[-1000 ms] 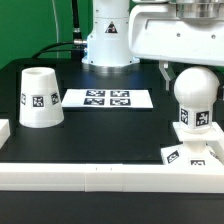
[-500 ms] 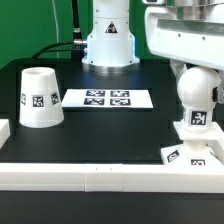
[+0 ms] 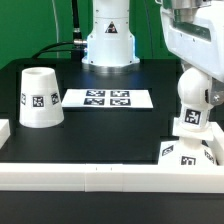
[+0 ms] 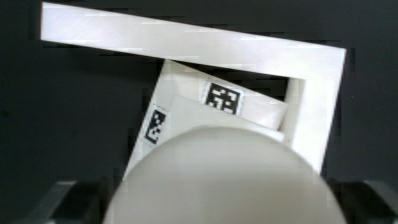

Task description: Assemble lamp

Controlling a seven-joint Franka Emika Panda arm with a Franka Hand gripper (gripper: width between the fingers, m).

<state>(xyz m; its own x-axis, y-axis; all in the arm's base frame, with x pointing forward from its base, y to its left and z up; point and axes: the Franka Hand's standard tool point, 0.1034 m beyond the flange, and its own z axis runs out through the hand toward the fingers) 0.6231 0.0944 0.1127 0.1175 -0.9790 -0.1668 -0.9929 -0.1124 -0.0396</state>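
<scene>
Black bench (image 3: 100,135): round white plastic bulb (image 3: 194,98) stands tilted on flat square white base (image 3: 186,153); fingers open and opening around it, bulb not gripped.

Backdrop (image 3: 30,25): plain green surface behind the table, filling the exterior view's upper left, evenly lit.
Table (image 3: 100,135): matte black top, flat, spanning the exterior view.
Rails (image 3: 90,176): long white border along the table's near edge, with a short white piece at the exterior view's left.
Marker board (image 3: 107,98): thin white sheet with black tags, lying flat mid-table.
Cables (image 3: 72,25): dark, hanging in front of the backdrop.
Light: soft, even, with faint shadows on the table.
</scene>
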